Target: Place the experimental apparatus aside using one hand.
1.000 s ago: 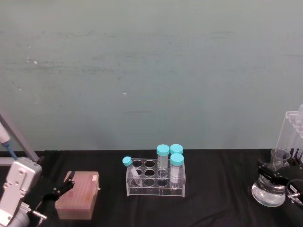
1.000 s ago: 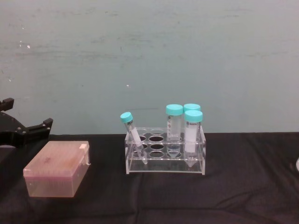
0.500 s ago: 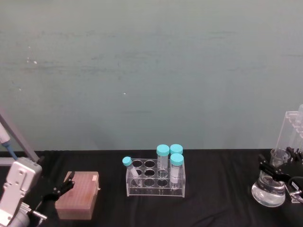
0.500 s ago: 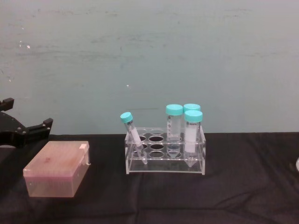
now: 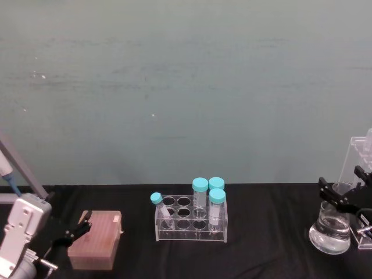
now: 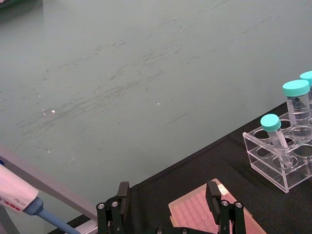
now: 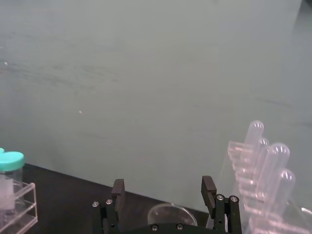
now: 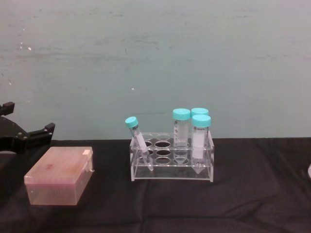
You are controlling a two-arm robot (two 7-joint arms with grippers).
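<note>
Over on the left, the left gripper (image 6: 168,207) hangs parked with its fingers spread, just behind the pink box (image 5: 95,239), and it has no part in this. In the middle of the black table (image 5: 267,232) stands the clear rack (image 5: 190,225) of teal-capped tubes (image 5: 216,200), well apart from the work. At the far right sits the flask (image 5: 330,230) of clear liquid, with the small beaker (image 7: 170,215) just behind it and the tall clear stand (image 7: 265,180) of round-topped tubes beside that. The right gripper (image 5: 340,196) hovers above the flask's neck, fingers apart and holding nothing. To my eye the flask is set down and this is the retreat: it should lift straight up and stay wide open, so neither finger clips the flask's rim or the beaker. A second ago the fingers sat lower, around the flask's neck; the gripper has risen clear, and the flask stands about where it was.
</note>
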